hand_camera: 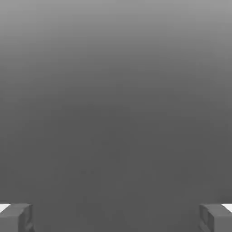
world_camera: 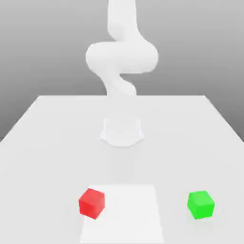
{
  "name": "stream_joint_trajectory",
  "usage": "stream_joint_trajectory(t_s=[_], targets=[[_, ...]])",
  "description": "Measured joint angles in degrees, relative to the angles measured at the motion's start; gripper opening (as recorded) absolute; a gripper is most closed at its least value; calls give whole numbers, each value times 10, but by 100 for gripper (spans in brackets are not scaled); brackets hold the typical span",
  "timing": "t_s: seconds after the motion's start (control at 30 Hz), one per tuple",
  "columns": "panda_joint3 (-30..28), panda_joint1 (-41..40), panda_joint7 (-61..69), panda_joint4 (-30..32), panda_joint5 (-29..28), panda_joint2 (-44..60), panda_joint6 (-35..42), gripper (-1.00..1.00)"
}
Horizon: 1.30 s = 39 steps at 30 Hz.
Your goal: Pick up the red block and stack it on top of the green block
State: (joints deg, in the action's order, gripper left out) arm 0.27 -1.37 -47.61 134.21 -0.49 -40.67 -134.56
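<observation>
Grey, shading from lighter at the top to darker lower down, fills the backdrop behind a pale, near-white desk (world_camera: 43,143) that spreads toward the camera in the exterior view. On the near part of the desk lies a slightly brighter white square patch (world_camera: 131,209), flat against the surface. The red block (world_camera: 91,203) sits at the patch's edge on the exterior view's left, a small matte cube turned a little so that one corner faces the camera. The green block (world_camera: 200,204) rests on the bare desk well apart from it, toward the exterior view's right, off the patch and at about the same depth as the red one; it is likewise turned slightly. Both cubes sit flat on the desk and nothing touches either. Behind them, near the middle of the desk, stands the arm's round white base (world_camera: 122,132), and from it the white arm (world_camera: 121,57) rises in thick curved links up past the frame's upper edge. In the hand view the tool (hand_camera: 116,217) faces a plain grey gradient; its two grey fingers (hand_camera: 16,217) show at opposite corners of the picture, spread wide apart with a broad gap and nothing held between them, so the tool is released.
</observation>
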Motion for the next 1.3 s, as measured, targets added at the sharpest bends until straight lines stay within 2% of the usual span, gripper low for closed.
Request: stream_joint_trajectory(t_s=[0.4,0.67,0.87,0.9,1.13,1.3], targets=[[-4,-56,-83,118,-19,254,-136,0],[-18,-84,-114,196,1,420,-226,0],[-12,-88,-111,191,14,544,-325,0],[-11,-89,-110,189,15,561,-340,-100],[-9,-91,-111,189,15,563,-342,-100],[-11,-91,-115,202,8,474,-266,-100]])
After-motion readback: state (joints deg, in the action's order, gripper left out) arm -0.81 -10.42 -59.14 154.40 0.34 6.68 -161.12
